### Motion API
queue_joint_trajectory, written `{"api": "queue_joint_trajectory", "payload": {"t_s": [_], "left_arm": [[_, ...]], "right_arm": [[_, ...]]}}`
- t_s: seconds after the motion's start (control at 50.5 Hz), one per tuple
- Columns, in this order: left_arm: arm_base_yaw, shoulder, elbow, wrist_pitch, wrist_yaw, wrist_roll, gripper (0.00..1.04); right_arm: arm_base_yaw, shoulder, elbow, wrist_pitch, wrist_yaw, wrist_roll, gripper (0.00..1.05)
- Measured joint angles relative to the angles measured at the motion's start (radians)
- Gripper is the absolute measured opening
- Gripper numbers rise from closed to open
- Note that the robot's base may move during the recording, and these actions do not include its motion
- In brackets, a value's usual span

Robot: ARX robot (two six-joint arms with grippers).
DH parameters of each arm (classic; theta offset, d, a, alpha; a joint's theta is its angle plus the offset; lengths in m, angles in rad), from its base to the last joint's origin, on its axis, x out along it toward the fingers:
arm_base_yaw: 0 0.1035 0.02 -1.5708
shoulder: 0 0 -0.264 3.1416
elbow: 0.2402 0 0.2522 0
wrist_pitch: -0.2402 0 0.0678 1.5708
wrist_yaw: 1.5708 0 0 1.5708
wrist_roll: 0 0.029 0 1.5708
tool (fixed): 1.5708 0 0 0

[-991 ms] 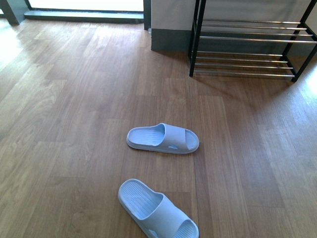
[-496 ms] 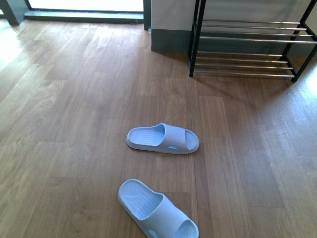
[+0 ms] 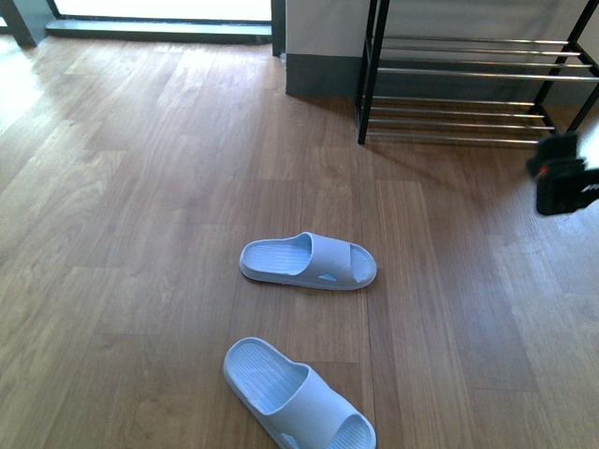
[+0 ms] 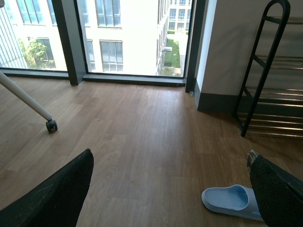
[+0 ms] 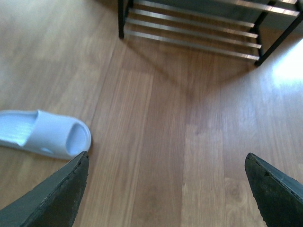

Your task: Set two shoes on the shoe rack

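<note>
The left gripper (image 4: 169, 155) gapes wide and empty. Two pale blue open-toe slides lie on the floor (image 3: 140, 234), the near slide (image 3: 298, 398) angled and the far slide (image 3: 309, 261) crosswise, toes rightward. Well right of them the right gripper (image 3: 560, 180), also wide and empty, seemingly hovers before the chrome-barred shoe rack (image 3: 468, 70).

Prob. apt: wood floor (image 3: 140, 234), shoe rack (image 3: 468, 71), tall windows (image 4: 128, 38).

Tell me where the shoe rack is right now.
In the front view the shoe rack stands at the far right against the wall, beyond and right of the farther pale blue slide.
</note>
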Motion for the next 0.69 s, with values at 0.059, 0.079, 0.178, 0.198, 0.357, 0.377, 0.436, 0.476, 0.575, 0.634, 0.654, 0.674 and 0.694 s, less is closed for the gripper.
{"api": "queue_joint_trajectory", "payload": {"t_s": [0.059,0.079,0.178,0.198,0.357,0.377,0.436,0.476,0.575,0.634,0.654,0.674,0.694], "left_arm": [[0.0,0.0,0.0,0.0,0.0,0.0,0.95],[0.0,0.0,0.0,0.0,0.0,0.0,0.95],[0.0,0.0,0.0,0.0,0.0,0.0,0.95],[0.0,0.0,0.0,0.0,0.0,0.0,0.95],[0.0,0.0,0.0,0.0,0.0,0.0,0.95],[0.0,0.0,0.0,0.0,0.0,0.0,0.95],[0.0,0.0,0.0,0.0,0.0,0.0,0.95],[0.0,0.0,0.0,0.0,0.0,0.0,0.95],[0.0,0.0,0.0,0.0,0.0,0.0,0.95],[0.0,0.0,0.0,0.0,0.0,0.0,0.95],[0.0,0.0,0.0,0.0,0.0,0.0,0.95],[0.0,0.0,0.0,0.0,0.0,0.0,0.95],[0.0,0.0,0.0,0.0,0.0,0.0,0.95]], "right_arm": [[0.015,0.124,0.046,0.011,0.021,-0.012,0.95],[0.018,0.145,0.055,0.011,0.026,-0.012,0.96],[0.04,0.279,0.11,0.026,0.047,-0.039,0.95],[0.046,0.319,0.126,0.031,0.05,-0.046,0.95],[0.099,0.52,0.184,0.053,0.046,-0.138,0.95],[0.11,0.558,0.193,0.047,0.04,-0.156,0.95],[0.125,0.618,0.209,0.02,0.042,-0.179,0.95],[0.135,0.667,0.224,-0.004,0.057,-0.186,0.96],[0.144,0.774,0.268,-0.116,0.063,-0.163,0.96],[0.146,0.828,0.295,-0.218,0.021,-0.098,0.95],[0.148,0.839,0.298,-0.24,0.002,-0.076,0.96],[0.151,0.848,0.3,-0.258,-0.016,-0.053,0.95],[0.157,0.858,0.3,-0.272,-0.039,-0.03,0.96]]}}
